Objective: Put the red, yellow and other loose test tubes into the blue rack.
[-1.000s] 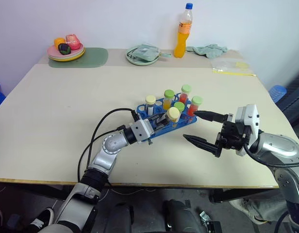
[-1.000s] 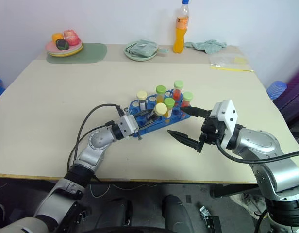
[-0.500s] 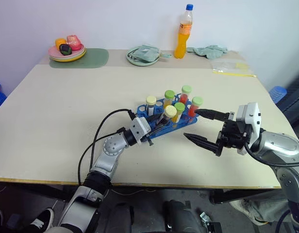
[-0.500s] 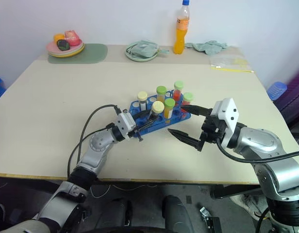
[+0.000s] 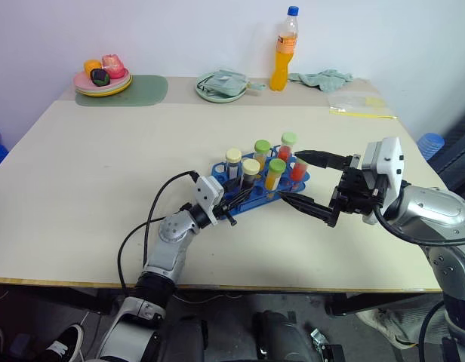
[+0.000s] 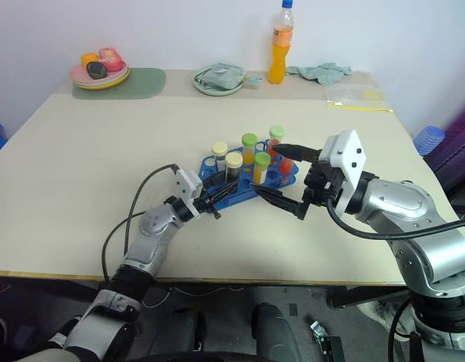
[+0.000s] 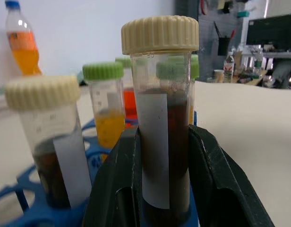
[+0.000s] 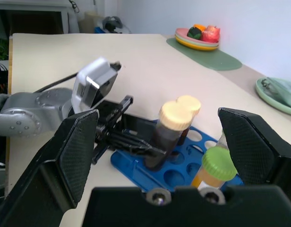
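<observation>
Seating advised: dark tube (image 7: 162, 142), clamped in left gripper (image 7: 159, 189), is kept upright over blue rack (image 5: 247, 197); right gripper (image 5: 308, 181) is held agape.

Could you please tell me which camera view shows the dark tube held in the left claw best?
The left wrist view: the dark tube with its cream cap stands close up between the left claw's fingers. The right wrist view shows it from the side over the blue rack; in the eye views it is small among the other tubes.
</observation>
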You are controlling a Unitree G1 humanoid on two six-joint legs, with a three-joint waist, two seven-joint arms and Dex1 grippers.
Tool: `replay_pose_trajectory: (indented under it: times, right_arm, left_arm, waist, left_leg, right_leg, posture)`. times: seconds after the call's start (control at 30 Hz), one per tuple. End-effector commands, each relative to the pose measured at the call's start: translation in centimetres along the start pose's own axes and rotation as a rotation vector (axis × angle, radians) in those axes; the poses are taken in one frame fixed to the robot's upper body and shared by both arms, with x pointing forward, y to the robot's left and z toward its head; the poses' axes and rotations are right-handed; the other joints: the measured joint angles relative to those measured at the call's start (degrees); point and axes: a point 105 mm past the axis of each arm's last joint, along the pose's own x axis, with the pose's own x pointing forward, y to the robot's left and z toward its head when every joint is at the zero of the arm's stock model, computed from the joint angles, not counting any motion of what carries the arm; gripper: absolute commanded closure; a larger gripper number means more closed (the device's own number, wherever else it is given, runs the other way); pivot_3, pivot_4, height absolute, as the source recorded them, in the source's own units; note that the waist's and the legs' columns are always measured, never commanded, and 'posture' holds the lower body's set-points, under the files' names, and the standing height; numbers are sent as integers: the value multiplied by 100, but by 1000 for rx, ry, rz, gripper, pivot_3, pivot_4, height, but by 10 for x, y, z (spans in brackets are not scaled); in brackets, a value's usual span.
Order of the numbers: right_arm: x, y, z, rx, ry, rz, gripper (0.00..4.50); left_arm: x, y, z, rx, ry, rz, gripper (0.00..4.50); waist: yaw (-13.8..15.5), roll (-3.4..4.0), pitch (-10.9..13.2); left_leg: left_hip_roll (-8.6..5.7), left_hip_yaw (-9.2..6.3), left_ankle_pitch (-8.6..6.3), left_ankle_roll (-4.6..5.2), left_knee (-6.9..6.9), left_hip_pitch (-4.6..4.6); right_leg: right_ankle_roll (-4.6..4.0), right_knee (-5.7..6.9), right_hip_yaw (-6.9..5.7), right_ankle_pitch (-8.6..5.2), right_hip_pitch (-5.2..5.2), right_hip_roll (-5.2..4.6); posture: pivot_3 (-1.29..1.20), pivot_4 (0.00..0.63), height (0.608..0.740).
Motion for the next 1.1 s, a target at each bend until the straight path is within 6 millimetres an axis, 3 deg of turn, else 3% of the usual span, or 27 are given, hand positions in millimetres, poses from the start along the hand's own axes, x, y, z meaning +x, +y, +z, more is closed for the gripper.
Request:
replay_pose_trajectory:
  times: [0.03, 0.07, 0.3, 0.33, 0.57, 0.67, 0.9, 1.1]
  right_arm:
    - [-1, -1, 7, -25, -17, 2, 0]
    - [-1, -1, 5, -25, -16, 1, 0]
    - [-5, 0, -3, -18, -16, 6, 0]
    - [-5, 1, -4, -17, -16, 7, 0]
    - [-7, 1, -12, -8, -18, 13, 0]
    - [-8, 4, -20, 3, -10, 30, 0]
    - [-11, 5, -30, 16, -5, 37, 0]
    - [-12, 3, -40, 15, 36, 24, 0]
  left_arm:
    - [-1, 1, 9, -14, -25, -18, 3721]
    - [-2, 1, 9, -27, -25, -19, 3721]
    - [-5, 2, 19, -27, -47, -46, 219]
    - [-6, 3, 22, -28, -54, -41, 73]
    - [-22, 6, 30, -60, -6, -81, 73]
    - [-31, 20, 33, -85, 33, -66, 73]
    - [-52, 30, 53, -78, 77, -124, 73]
    - [-95, 30, 79, 69, 141, -235, 73]
  waist:
    - [-13, 0, 0]
    - [-18, 0, 0]
    - [-20, 0, 0]
    - [-21, 0, 0]
    - [-50, 0, 0]
    - [-104, 0, 0]
    - [-133, 2, 2]
    - [-155, 5, 5]
  left_leg:
    - [0, 0, 0, 0, 0, 0]
    - [0, 0, -1, 1, 0, 0]
    - [1, -1, -3, 6, -1, 0]
    - [1, -1, -3, 6, -1, 0]
    - [3, -2, -4, 7, -1, 1]
    - [3, -3, -4, 7, -1, 1]
    - [6, -4, -4, 7, -2, 3]
    - [12, 2, -6, 10, -10, 4]
  right_leg:
    - [0, 0, 0, 0, 0, 0]
    - [-1, 0, 0, 0, 0, 1]
    - [-1, -1, 0, -1, 0, 1]
    - [-1, -1, -1, -1, 0, 1]
    - [-1, 0, -1, -1, 0, 2]
    - [-2, 1, -3, -2, 1, 2]
    - [-1, 3, -4, -3, 0, 4]
    - [-4, 4, -2, -4, -10, 6]
  posture:
    - [0, 150, 740]
    - [0, 150, 740]
    - [0, 150, 740]
    - [0, 150, 740]
    - [0, 150, 740]
    - [0, 150, 740]
    - [0, 150, 740]
    - [0, 150, 740]
